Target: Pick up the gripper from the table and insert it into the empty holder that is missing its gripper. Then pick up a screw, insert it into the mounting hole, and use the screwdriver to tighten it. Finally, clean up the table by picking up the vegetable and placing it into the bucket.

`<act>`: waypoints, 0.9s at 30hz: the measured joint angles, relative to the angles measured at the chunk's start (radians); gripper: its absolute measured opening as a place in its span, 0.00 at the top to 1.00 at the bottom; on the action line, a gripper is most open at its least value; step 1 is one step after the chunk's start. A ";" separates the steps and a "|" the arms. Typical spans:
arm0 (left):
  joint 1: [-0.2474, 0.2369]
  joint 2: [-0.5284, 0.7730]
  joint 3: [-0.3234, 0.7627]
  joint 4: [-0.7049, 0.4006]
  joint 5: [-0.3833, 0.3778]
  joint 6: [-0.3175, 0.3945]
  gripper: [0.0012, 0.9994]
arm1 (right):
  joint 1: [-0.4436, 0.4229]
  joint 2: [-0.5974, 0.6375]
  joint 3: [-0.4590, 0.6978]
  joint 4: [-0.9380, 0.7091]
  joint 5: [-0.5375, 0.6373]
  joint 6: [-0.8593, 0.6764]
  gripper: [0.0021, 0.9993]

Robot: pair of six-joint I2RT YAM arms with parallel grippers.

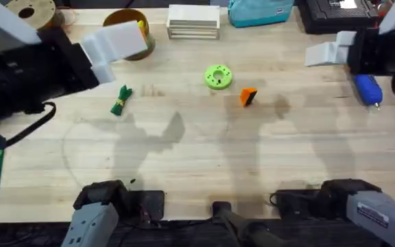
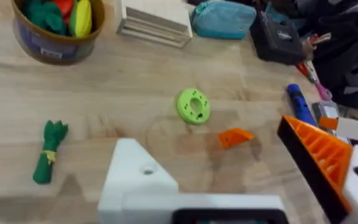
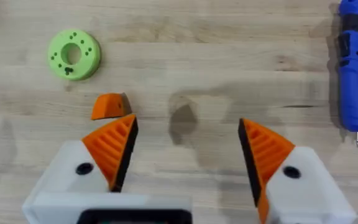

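Ribbed orange wedge gripper (image 1: 248, 97) at 4 o'clock of green disc (image 1: 218, 77); right gripper (image 3: 185, 152) spread wide above wood table (image 1: 197, 151); left gripper (image 2: 241, 180) wide, one white holder (image 2: 135, 180) bare.

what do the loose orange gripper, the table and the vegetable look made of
Gripper: looks like hard matte plastic, ribbed like the orange pads mounted on the right fingers.
Table: pale wood, with visible grain lines and plank seams.
Vegetable: probably soft fabric or felt, matte green with a band; hard to confirm.

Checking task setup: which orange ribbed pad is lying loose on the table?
The gripper beside the green disc; the other orange pads are mounted on white fingers.
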 joint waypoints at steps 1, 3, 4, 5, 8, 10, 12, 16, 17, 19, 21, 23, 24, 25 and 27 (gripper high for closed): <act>0.000 0.000 0.000 0.015 -0.002 -0.004 0.01 | 0.000 0.000 0.000 0.000 0.000 0.000 0.06; 0.000 -0.001 -0.009 0.058 -0.006 -0.003 0.01 | 0.000 0.000 0.000 0.000 0.000 0.000 0.06; 0.000 -0.005 -0.020 0.085 -0.007 -0.002 0.01 | 0.000 0.000 0.000 0.000 0.000 0.000 0.06; -0.002 -0.017 -0.044 0.124 -0.009 -0.002 0.01 | 0.000 0.000 0.000 0.000 0.000 0.000 0.06; -0.018 -0.087 -0.169 0.267 -0.019 0.000 0.02 | 0.000 0.000 0.000 0.000 0.000 0.000 0.06; -0.035 -0.162 -0.277 0.366 -0.021 0.001 0.01 | 0.000 0.000 0.000 0.000 0.000 0.000 0.06; -0.048 -0.248 -0.389 0.462 -0.020 0.002 0.01 | 0.000 0.000 0.000 0.000 0.000 0.000 0.06; -0.059 -0.401 -0.574 0.566 -0.019 0.002 0.01 | 0.000 0.000 0.000 0.000 0.000 0.000 0.06; -0.059 -0.498 -0.694 0.595 -0.019 0.002 0.01 | 0.000 0.000 0.000 0.000 0.000 0.000 0.06; -0.059 -0.557 -0.759 0.604 -0.019 0.006 0.01 | 0.000 0.000 0.000 0.000 0.000 0.000 0.06; -0.059 -0.616 -0.814 0.606 -0.019 0.018 0.01 | 0.000 0.000 0.000 0.000 0.000 0.000 0.06; -0.059 -0.672 -0.864 0.606 -0.019 0.031 0.01 | 0.000 0.000 0.000 0.000 0.000 0.000 0.06; -0.059 -0.693 -0.885 0.606 -0.019 0.035 0.01 | 0.000 0.000 0.000 0.000 0.000 0.000 0.06; -0.063 -0.726 -0.937 0.617 -0.015 0.054 0.01 | 0.000 0.000 0.000 0.000 0.000 0.000 0.06; -0.072 -0.726 -0.940 0.630 -0.001 0.092 0.01 | 0.000 0.000 0.000 0.000 0.000 0.000 0.06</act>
